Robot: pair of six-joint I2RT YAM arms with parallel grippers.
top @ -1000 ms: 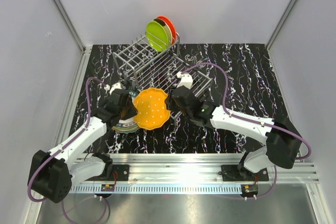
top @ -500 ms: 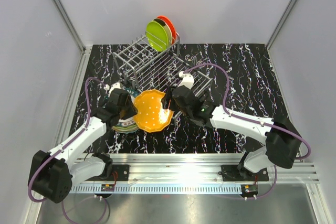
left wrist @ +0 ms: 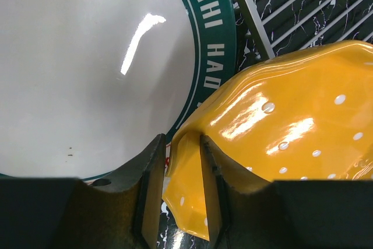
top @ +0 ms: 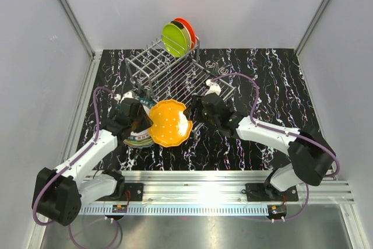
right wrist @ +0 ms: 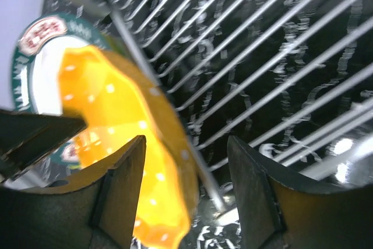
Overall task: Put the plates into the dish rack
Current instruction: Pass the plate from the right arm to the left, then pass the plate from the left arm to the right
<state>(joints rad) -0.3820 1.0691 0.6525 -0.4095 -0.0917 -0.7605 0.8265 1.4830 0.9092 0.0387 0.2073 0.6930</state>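
One rim pinch: your left gripper (left wrist: 182, 161) clamps the dotted orange plate (left wrist: 291, 115); right gripper (right wrist: 186, 161) gapes, plate perhaps between its jaws. Release early and it falls.

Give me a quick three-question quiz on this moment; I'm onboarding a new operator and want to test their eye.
1. True or false: the left gripper is shut on the rim of the dotted orange plate.
2. The lime green plate stands: A) flat on the table B) at the far end of the dish rack C) between the right arm's fingers.
3. Fill in: the fingers of the right gripper stand ____.
Key: 1 true; 2 B; 3 open.
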